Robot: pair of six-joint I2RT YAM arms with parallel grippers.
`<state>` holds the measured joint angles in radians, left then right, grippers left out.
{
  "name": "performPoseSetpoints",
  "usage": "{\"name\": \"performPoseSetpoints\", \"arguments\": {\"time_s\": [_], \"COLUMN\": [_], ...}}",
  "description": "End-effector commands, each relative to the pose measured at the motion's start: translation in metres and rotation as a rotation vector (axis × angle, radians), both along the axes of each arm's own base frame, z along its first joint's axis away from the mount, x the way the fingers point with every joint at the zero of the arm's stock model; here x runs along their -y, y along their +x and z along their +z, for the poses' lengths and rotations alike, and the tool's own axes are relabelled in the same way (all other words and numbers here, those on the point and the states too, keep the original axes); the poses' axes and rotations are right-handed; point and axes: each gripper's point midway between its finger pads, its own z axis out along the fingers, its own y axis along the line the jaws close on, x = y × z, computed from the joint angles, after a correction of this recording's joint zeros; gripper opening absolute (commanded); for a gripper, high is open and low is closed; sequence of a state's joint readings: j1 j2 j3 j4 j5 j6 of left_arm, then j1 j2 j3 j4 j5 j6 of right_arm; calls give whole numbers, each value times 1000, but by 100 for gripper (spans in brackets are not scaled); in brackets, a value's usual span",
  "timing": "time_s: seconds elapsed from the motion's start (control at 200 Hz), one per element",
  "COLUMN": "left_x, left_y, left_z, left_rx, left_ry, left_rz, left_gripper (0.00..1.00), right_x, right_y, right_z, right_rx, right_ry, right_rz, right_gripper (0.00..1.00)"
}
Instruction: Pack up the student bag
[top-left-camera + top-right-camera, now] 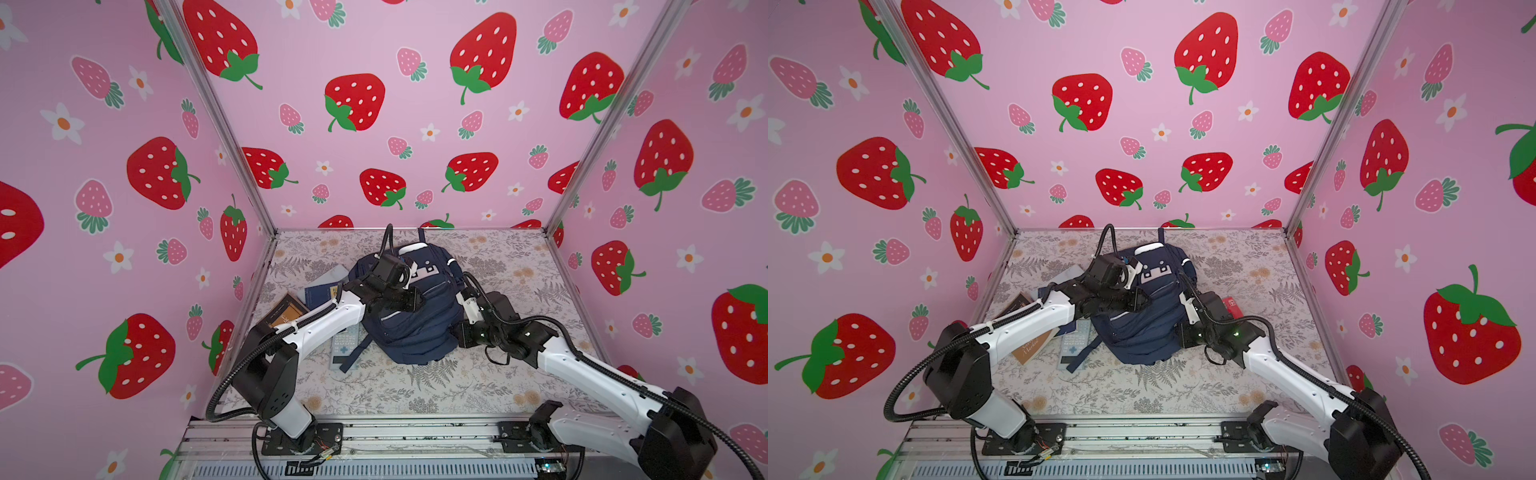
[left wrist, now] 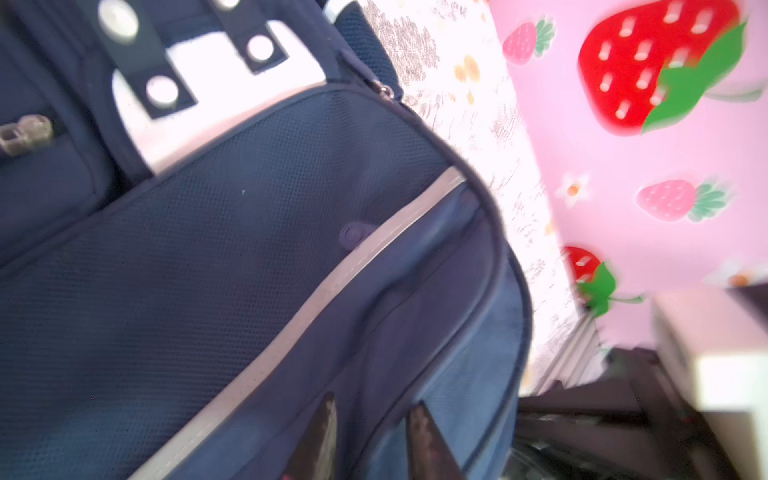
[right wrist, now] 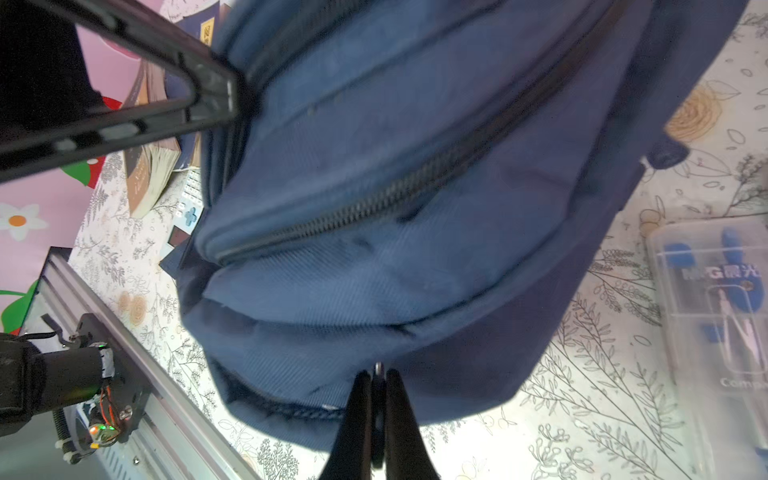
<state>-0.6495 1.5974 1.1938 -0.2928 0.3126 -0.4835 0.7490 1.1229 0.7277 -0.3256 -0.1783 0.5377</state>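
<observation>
Student bag (image 1: 419, 328) lies front-up in the middle of the counter (image 1: 415, 386): navy, silver stripe, white face patch. Only the right wrist view catches the clear compass case (image 3: 715, 316) beside it. Left end effector (image 2: 376, 440) is spread over the front fabric. Right end effector (image 3: 377, 415) is pressed together, pinching what's probably a zip pull (image 3: 378, 368).

Bag (image 1: 415, 332): navy, silver stripes, white patch. Walls (image 1: 415, 41): pink, red strawberries, white flowers. Tabletop (image 1: 415, 395): pale, grey fern print.

Navy student bag (image 1: 415, 332), front up
</observation>
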Motion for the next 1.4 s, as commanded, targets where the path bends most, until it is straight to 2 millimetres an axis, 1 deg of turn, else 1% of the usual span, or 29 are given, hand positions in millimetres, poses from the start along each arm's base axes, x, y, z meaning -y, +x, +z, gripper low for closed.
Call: {"name": "performPoseSetpoints", "arguments": {"time_s": [0.0, 0.06, 0.09, 0.175, 0.265, 0.35, 0.4, 0.5, 0.545, 0.585, 0.645, 0.685, 0.745, 0.785, 0.805, 0.82, 0.885, 0.99, 1.081, 1.141, 1.206, 1.256, 1.331, 1.396], "left_x": [-22, -37, -46, -58, -57, -52, -50, -51, -51, -53, -50, -47, -41, -37, -35, -33, -26, -12, -3, 3, 7, 10, 12, 12], "left_y": [-13, -25, -27, -38, -50, -57, -56, -43, -35, -26, -17, -13, -7, -3, -1, 0, 5, 9, 12, 14, 16, 16, 17, 18], "left_z": [8, 2, 0, -5, -15, -29, -37, -46, -46, -43, -38, -34, -26, -20, -17, -15, -3, 27, 51, 61, 65, 64, 58, 53], "left_rx": [47, 55, 73, 88, 78, 54, 47, 64, 78, 102, 131, 148, 165, 175, 182, 187, 204, 220, 210, 201, 185, 174, 165, 153], "left_ry": [130, 216, 265, 354, 425, 494, 549, 647, 678, 707, 708, 691, 664, 642, 632, 625, 584, 441, 296, 229, 184, 169, 165, 158], "left_rz": [-1, -12, -4, -32, -99, -158, -174, -165, -150, -123, -102, -91, -77, -69, -69, -69, -57, -39, -21, -19, -24, -31, -38, -28], "left_gripper": [54, 56, 57, 61, 65, 73, 77, 77, 75, 70, 62, 50, 26, 12, 7, 0, 0, 0, 0, 0, 0, 0, 0, 0], "right_x": [-6, -6, -6, -6, -8, -8, -7, -7, -7, -7, -6, -6, -5, -5, -5, -5, -5, -8, -16, -24, -35, -43, -53, -60], "right_y": [11, 13, 13, 15, 16, 15, 15, 13, 12, 12, 11, 11, 10, 9, 9, 9, 9, 7, 3, -1, -7, -12, -18, -23], "right_z": [23, 24, 23, 21, 21, 22, 23, 24, 23, 23, 23, 23, 23, 23, 23, 24, 23, 25, 27, 30, 34, 40, 51, 56], "right_rx": [49, 48, 42, 34, 30, 33, 33, 33, 31, 30, 28, 29, 29, 26, 26, 27, 29, 28, 40, 54, 74, 93, 124, 133], "right_ry": [27, 29, 28, 32, 40, 46, 49, 55, 56, 56, 55, 56, 54, 55, 54, 56, 53, 64, 70, 69, 71, 82, 102, 109], "right_rz": [-29, -34, -36, -39, -37, -36, -37, -33, -32, -32, -31, -33, -33, -30, -31, -30, -29, -23, -8, 8, 38, 61, 93, 112], "right_gripper": [0, 0, 0, 0, 0, 0, 0, 0, 0, 0, 0, 0, 0, 0, 0, 0, 0, 0, 0, 0, 0, 0, 0, 0]}}
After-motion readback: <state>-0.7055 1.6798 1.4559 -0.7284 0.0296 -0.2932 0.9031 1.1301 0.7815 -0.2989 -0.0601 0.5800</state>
